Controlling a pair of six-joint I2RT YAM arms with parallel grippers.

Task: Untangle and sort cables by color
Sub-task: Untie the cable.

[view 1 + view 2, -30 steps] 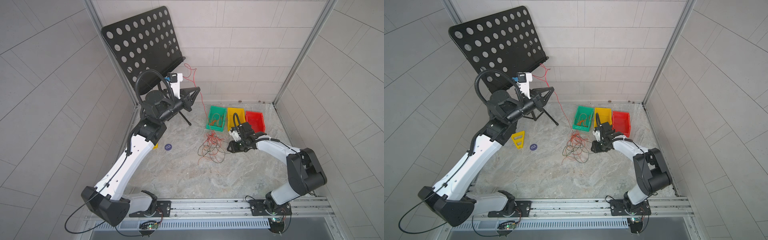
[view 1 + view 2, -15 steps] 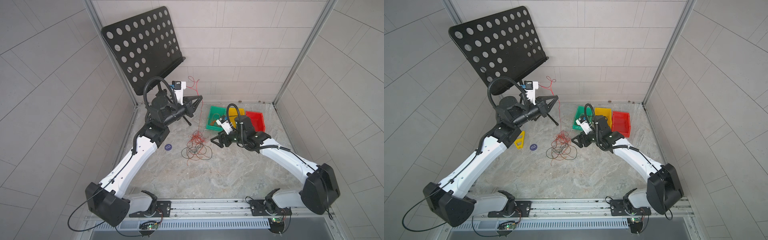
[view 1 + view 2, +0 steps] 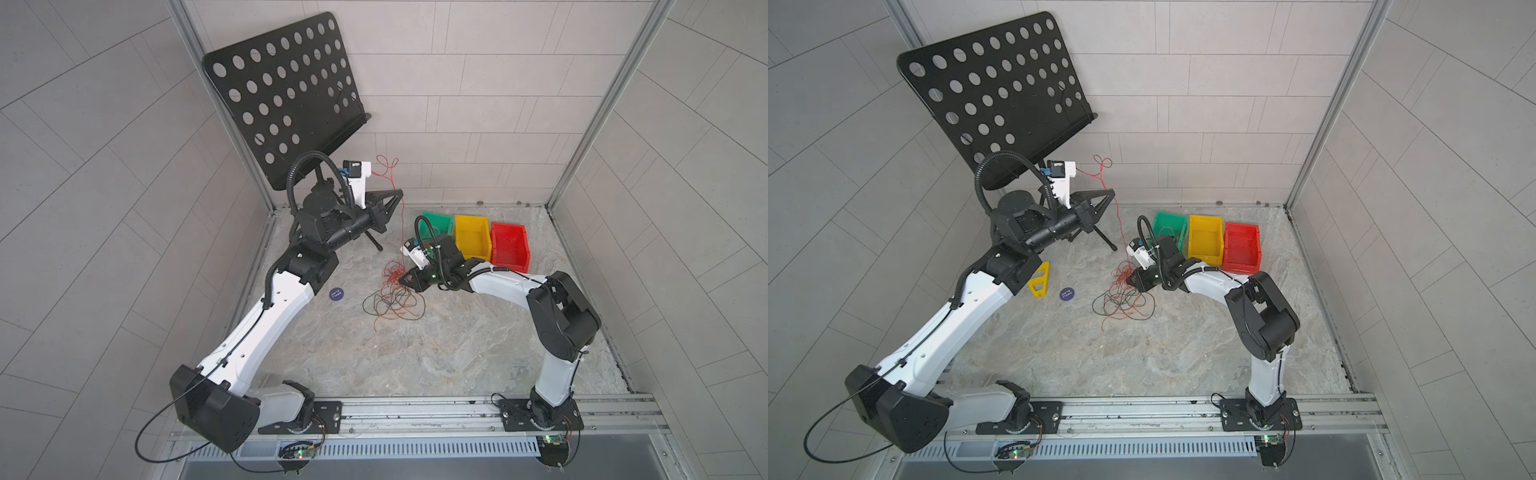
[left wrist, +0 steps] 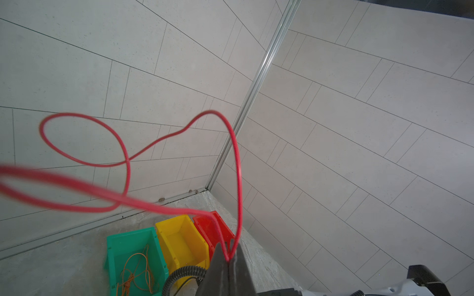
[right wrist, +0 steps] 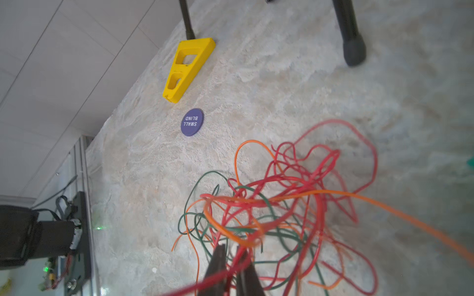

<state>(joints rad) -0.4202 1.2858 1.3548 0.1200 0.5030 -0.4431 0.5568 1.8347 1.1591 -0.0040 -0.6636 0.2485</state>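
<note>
The left gripper (image 4: 228,259), at the lower middle of its wrist view, is clamped on a red cable (image 4: 238,179) that loops up above it. In both top views that cable drops from the raised gripper, at upper centre, straight into the tangle (image 3: 392,297) at mid-frame on the bench (image 3: 415,357). The right gripper (image 3: 402,282) touches the tangle's upper right edge with its tips slightly apart. In its wrist view a red strand crosses them, but I cannot tell whether it is pinched. Up and right of it stand the green bin (image 3: 438,219), yellow bin (image 3: 471,237) and red bin (image 3: 509,247). Only the green one holds anything, an orange cable (image 4: 136,274). Sorting looks barely begun: red, orange and dark cables lie knotted together, and one red cable is only part-way out.
</note>
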